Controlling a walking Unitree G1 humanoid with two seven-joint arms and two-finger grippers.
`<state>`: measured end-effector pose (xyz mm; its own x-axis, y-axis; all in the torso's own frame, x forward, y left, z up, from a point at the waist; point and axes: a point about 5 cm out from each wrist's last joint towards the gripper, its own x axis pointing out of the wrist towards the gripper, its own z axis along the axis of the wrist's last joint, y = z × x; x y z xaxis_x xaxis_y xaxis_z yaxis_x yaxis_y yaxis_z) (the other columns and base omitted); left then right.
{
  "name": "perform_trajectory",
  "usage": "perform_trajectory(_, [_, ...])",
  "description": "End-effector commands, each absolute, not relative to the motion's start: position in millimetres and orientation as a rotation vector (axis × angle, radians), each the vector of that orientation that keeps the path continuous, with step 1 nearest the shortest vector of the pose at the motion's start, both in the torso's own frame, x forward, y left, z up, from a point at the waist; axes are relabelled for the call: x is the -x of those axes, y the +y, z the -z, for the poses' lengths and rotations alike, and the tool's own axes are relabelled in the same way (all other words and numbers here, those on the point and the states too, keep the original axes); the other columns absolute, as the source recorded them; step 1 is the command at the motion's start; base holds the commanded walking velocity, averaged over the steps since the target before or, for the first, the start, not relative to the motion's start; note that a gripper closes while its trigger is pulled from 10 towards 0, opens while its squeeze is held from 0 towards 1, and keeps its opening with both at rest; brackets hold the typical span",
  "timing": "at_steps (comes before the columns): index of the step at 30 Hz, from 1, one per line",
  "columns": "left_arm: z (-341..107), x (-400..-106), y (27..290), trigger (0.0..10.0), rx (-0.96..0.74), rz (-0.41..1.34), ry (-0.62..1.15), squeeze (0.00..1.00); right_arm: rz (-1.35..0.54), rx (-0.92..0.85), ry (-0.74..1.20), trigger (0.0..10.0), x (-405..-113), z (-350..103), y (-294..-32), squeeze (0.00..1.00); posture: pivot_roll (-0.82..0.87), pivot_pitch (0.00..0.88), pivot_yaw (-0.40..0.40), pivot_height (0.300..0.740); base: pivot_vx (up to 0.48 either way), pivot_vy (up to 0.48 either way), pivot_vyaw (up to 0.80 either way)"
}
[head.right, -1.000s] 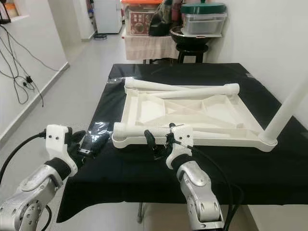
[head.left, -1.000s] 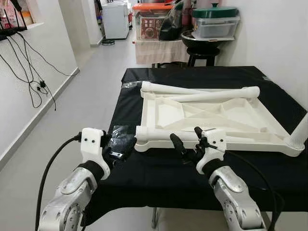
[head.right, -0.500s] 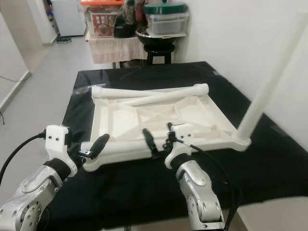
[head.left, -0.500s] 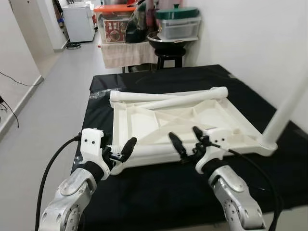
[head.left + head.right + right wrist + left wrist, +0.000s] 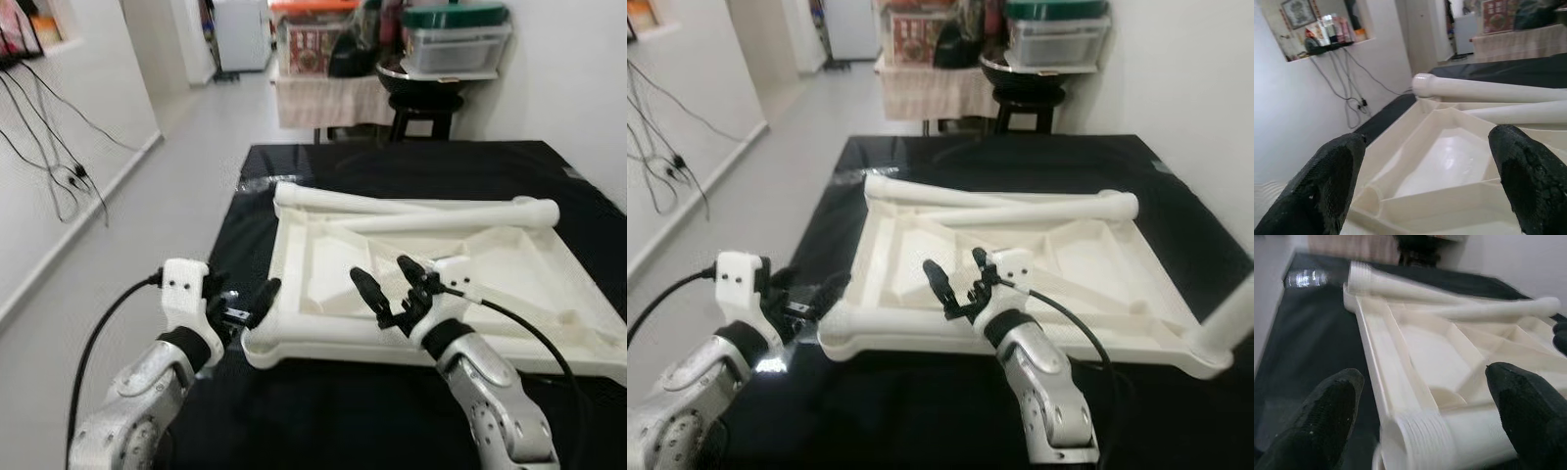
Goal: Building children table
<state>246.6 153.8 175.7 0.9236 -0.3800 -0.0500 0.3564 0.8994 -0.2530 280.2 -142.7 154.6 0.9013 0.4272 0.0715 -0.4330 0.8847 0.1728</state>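
Lying inside upturned tabletop [image 5: 323, 250]: three legs [image 5: 431, 211].

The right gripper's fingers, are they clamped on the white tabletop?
No, the right gripper has its fingers spread open above the white tabletop, gripping nothing.

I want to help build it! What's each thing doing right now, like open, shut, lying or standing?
Left pincer: open, at the tabletop's near corner.
Right pincer: open, over the near edge.
White tabletop: upside down on the black table.
Loose legs: lying across it.
Green-lidded box: shut.
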Motion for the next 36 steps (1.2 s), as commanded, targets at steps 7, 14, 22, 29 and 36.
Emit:
perform_trajectory(7, [-172.4,-233.2,145.1,10.0,0.369,0.514,0.288,0.0,-0.492,-0.199,-0.007,10.0,-273.6,-154.2,-140.2,0.0,0.0,0.0,-0.025,0.74,0.0,0.0,0.0])
perform_trajectory(14, [-175.7,-242.3,154.9,10.0,0.422,0.484,0.352,0.0,-0.493,-0.204,-0.006,10.0,-269.9,-156.1,-140.6,0.0,-0.01,0.005,-0.019,0.74,0.0,0.0,0.0])
perform_trajectory(22, [-175.0,-251.5,172.8,10.0,0.362,0.452,0.457,0.0,-0.493,-0.207,-0.001,10.0,-264.1,-157.4,-140.8,0.0,-0.02,0.032,-0.006,0.74,0.0,0.0,0.0])
perform_trajectory(29, [-172.6,-250.3,179.7,10.0,0.264,0.439,0.565,0.0,-0.521,-0.248,-0.003,10.0,-251.1,-170.5,-142.8,0.0,-0.05,0.057,0.021,0.74,0.0,0.0,0.0])
perform_trajectory(36, [-170.8,-253.4,174.8,10.0,0.251,0.484,0.613,0.0,-0.476,-0.178,0.006,10.0,-246.4,-170.6,-147.1,0.0,-0.06,0.073,0.037,0.74,0.0,0.0,0.0])
